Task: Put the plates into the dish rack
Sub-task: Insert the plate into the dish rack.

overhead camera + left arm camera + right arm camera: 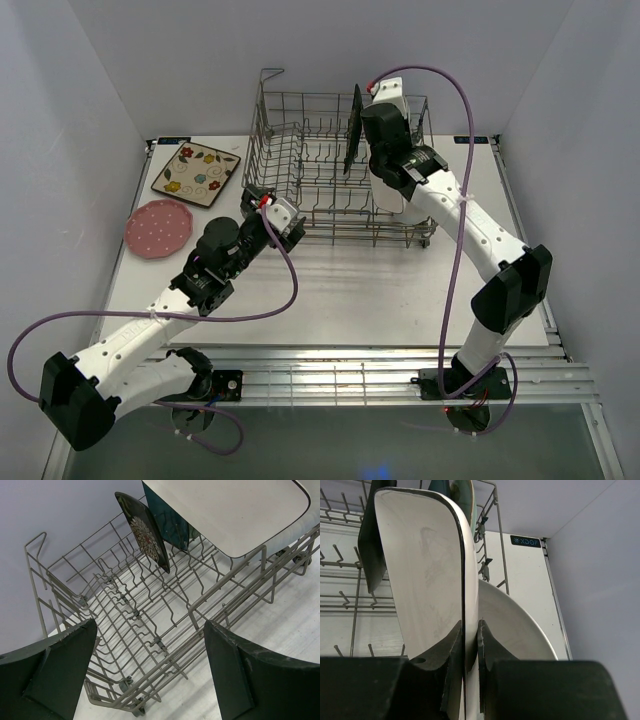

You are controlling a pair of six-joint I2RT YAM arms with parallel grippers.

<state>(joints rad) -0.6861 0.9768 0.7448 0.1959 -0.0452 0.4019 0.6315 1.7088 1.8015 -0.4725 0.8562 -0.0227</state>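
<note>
Beside white rectangular plate (pixel 427 570), oval plate (pixel 516 626)

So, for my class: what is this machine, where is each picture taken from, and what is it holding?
Two robot arms, each ending in a two-finger gripper. One picture looks down from above; the other two come from wrist cameras. On the table sit a wire dish rack, a cream floral plate and a pink dotted plate. The left gripper is open and empty beside the rack. The right gripper is shut on a white plate, held on edge at the rack near a dark patterned plate.
</note>
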